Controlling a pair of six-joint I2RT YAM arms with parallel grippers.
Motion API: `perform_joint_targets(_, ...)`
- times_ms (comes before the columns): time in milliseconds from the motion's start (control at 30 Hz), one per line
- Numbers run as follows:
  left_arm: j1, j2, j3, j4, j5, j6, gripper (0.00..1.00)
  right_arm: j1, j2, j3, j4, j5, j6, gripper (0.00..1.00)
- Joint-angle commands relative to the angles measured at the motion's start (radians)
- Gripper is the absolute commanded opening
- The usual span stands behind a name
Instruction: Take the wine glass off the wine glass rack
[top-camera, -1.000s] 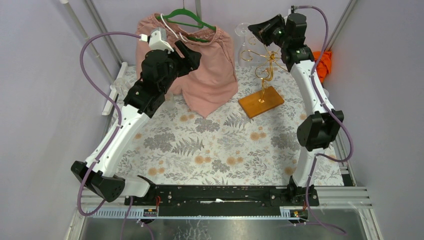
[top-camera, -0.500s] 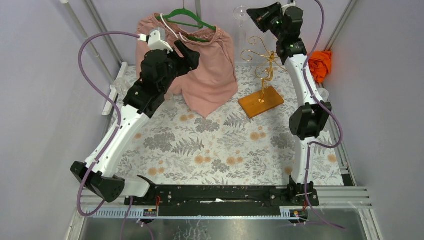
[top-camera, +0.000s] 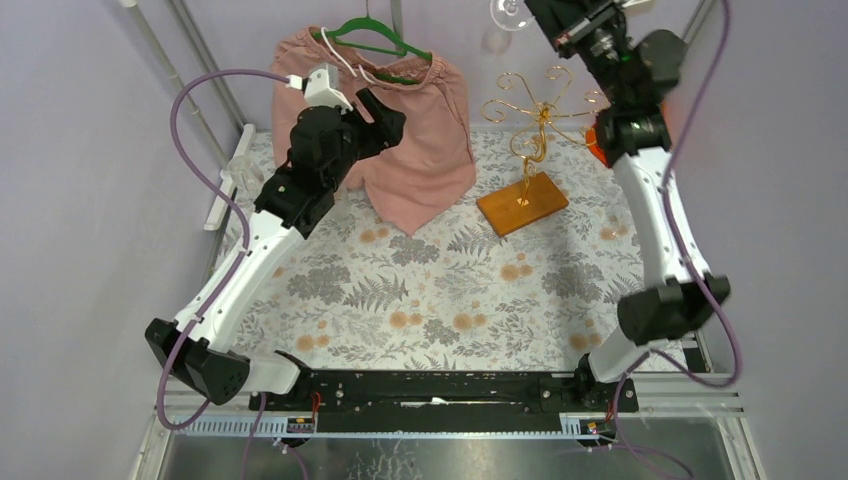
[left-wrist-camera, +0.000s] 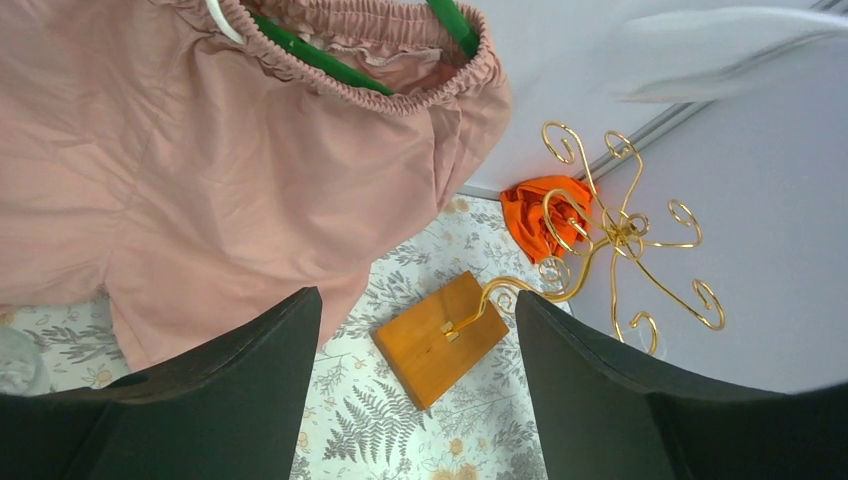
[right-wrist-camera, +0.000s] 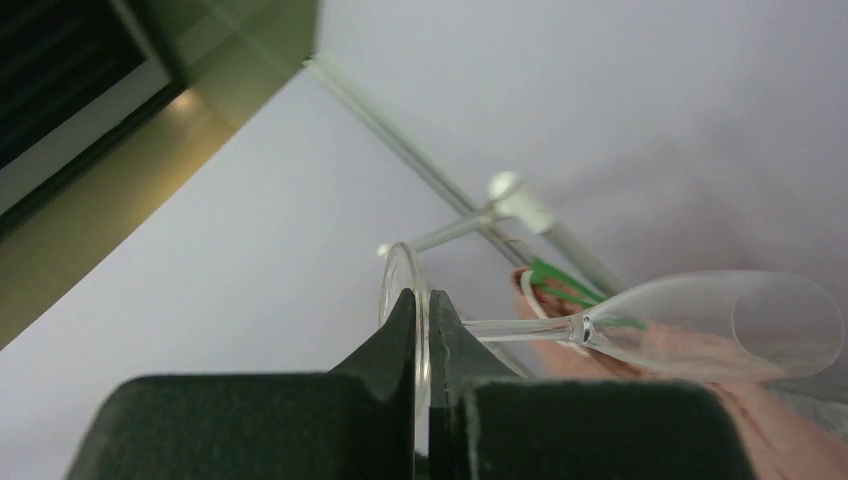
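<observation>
The wine glass (right-wrist-camera: 720, 325) is clear, lying sideways in the air, bowl to the right in the right wrist view. My right gripper (right-wrist-camera: 428, 300) is shut on the thin edge of its round foot. From above, gripper (top-camera: 545, 14) and glass (top-camera: 506, 12) are at the top edge, higher than the wine glass rack (top-camera: 540, 110). The rack's gold wire arms (left-wrist-camera: 620, 225) carry nothing that I can see; its wooden base (left-wrist-camera: 440, 337) rests on the floral cloth. My left gripper (top-camera: 385, 110) hovers open and empty by the pink shorts, its fingers (left-wrist-camera: 250, 380) framing the base.
Pink shorts (top-camera: 410, 140) hang on a green hanger (top-camera: 375, 40) at the back. An orange cloth (left-wrist-camera: 540, 210) lies behind the rack at the right. A clear object (top-camera: 240, 165) sits at the table's left edge. Pale lavender walls enclose the floral table (top-camera: 420, 290).
My right arm has swung up and back, carrying the wine glass from beside the rack's arms to the top of the view. The left arm has barely shifted.
</observation>
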Motion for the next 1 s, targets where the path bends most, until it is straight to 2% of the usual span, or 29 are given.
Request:
perform_joint_targets(0, -0.005, -0.013, -0.026, 0.121, 0.074, 0.005, 0.8, -0.004, -0.26, -0.118, 0.149, -0.097, -0.008, 0.0)
perform_joint_targets(167, 0.012, -0.025, -0.061, 0.238, 0.255, -0.006, 0.98, -0.004, -0.456, -0.34, 0.237, -0.168, 0.076, 0.0)
perform_joint_targets(267, 0.061, -0.058, -0.126, 0.359, 0.407, -0.056, 0.98, -0.004, -0.56, -0.459, 0.324, -0.196, 0.151, 0.0)
perform_joint_targets(333, 0.119, -0.083, -0.202, 0.539, 0.596, -0.16, 0.98, -0.004, -0.618, -0.537, 0.378, -0.21, 0.191, 0.0)
perform_joint_targets(500, 0.234, -0.114, -0.405, 1.082, 0.866, -0.443, 0.97, -0.004, -0.709, -0.677, 0.567, -0.213, 0.332, 0.0)
perform_joint_targets(633, 0.257, -0.063, -0.465, 1.455, 0.974, -0.642, 0.98, -0.003, -0.719, -0.733, 0.672, -0.224, 0.46, 0.0)
perform_joint_targets(767, 0.265, 0.034, -0.456, 1.831, 1.033, -0.887, 0.99, -0.002, -0.688, -0.801, 0.849, -0.227, 0.617, 0.0)
perform_joint_targets(833, 0.265, 0.079, -0.433, 1.876, 1.047, -0.941, 0.98, -0.002, -0.672, -0.817, 0.913, -0.228, 0.667, 0.0)
perform_joint_targets(967, 0.265, 0.094, -0.446, 1.877, 1.029, -0.944, 0.98, -0.001, -0.657, -0.826, 0.993, -0.225, 0.719, 0.0)
